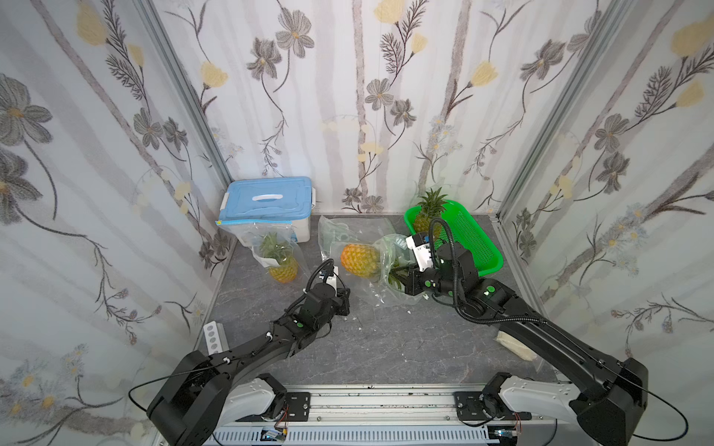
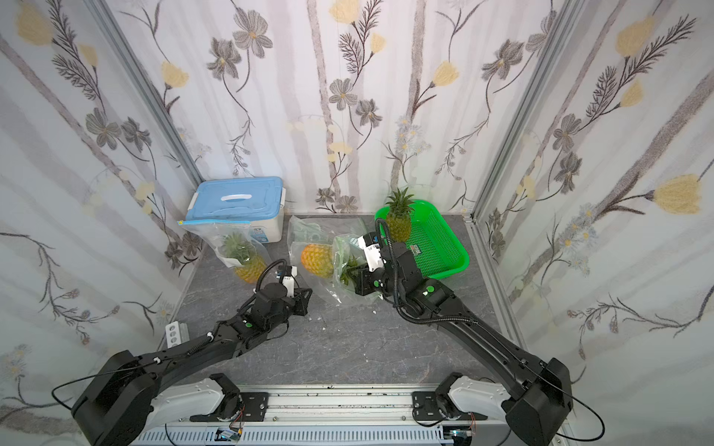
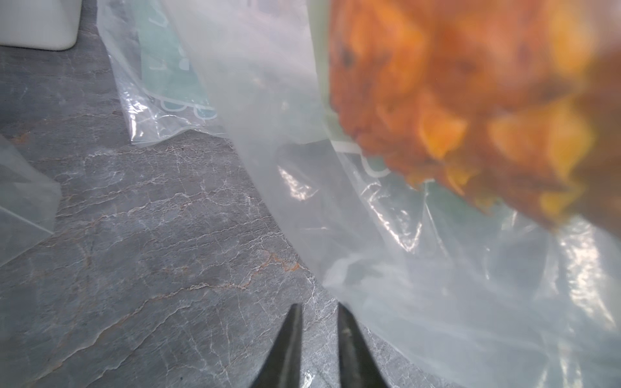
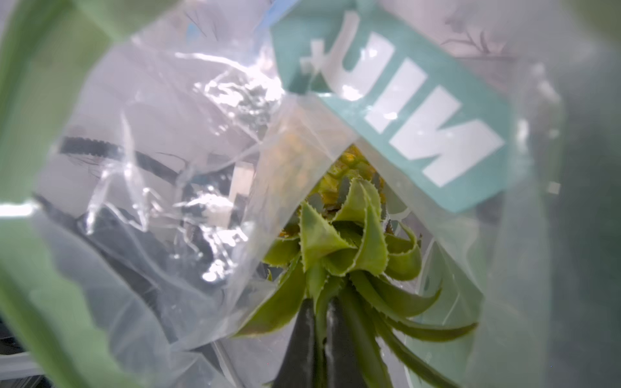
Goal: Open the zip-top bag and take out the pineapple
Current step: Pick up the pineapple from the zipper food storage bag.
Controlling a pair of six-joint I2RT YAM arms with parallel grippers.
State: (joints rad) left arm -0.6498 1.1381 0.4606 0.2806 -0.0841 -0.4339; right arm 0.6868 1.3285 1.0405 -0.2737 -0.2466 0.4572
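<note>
The pineapple (image 1: 359,259) lies mid-table, its crown inside the zip-top bag (image 1: 382,289), where the right gripper (image 4: 319,307) is clamped on leaves. The left gripper (image 3: 318,307) is slightly parted and holds nothing. With the bag unrestrained, it may be dragged along, or leaves may be torn.

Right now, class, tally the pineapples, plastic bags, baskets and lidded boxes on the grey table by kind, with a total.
Yellow pineapples: 3
Clear plastic zip-top bags: 3
Green mesh basket: 1
White plastic box with blue lid: 1
Total: 8
</note>
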